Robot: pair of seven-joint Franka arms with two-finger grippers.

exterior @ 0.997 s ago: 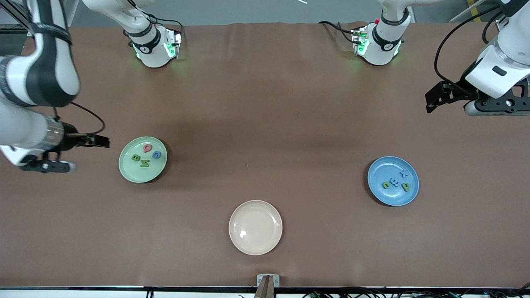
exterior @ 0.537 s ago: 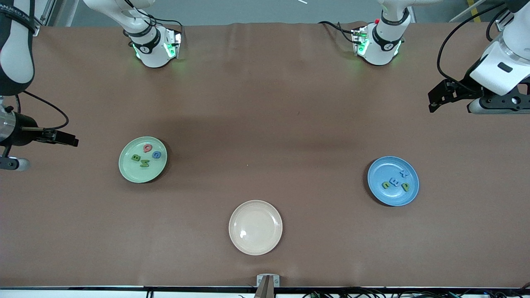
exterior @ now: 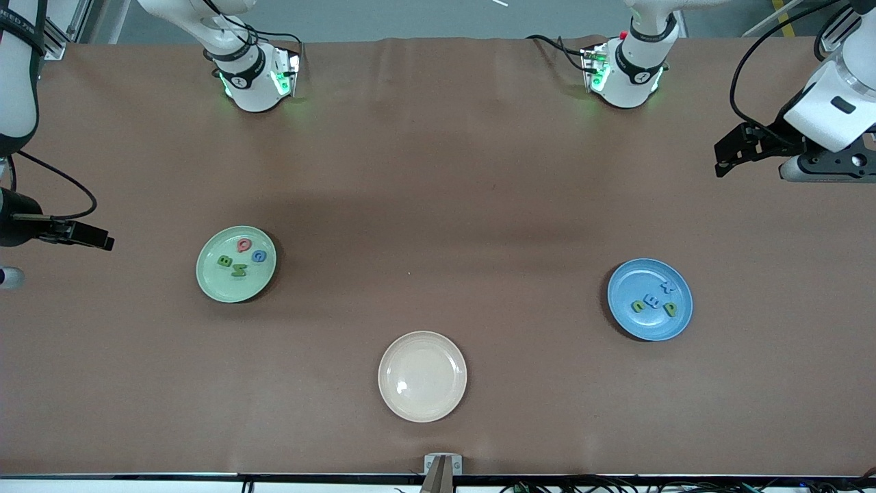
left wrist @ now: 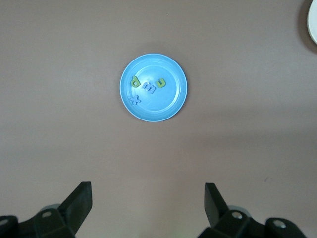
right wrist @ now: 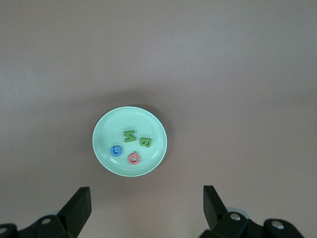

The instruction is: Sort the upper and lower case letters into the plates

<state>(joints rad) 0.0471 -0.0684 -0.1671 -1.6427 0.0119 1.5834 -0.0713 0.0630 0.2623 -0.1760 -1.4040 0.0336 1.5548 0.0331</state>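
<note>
- The sorting looks finished: four letters lie in the green plate (exterior: pixel 236 264) and four in the blue plate (exterior: pixel 650 299), and none is seen loose on the surface (exterior: pixel 438 171).
- The green plate sits toward the right arm's end of the surface, the blue plate toward the left arm's end; the cream plate (exterior: pixel 422 376), near the edge closest to the front camera, holds nothing.
- The left gripper (left wrist: pixel 147 203) hangs high near the left arm's end of the surface, jaws wide apart and holding nothing.
- The right gripper (right wrist: pixel 146 206) is at the right arm's end, jaws likewise spread and empty.
- The step in hand is judged to be a retreat to rest, best done with both arms kept high and clear of the plates so that nothing is nudged.
- Before the task is counted done, the case of each letter would best be checked; from these views some letters are too small to be read surely.
</note>
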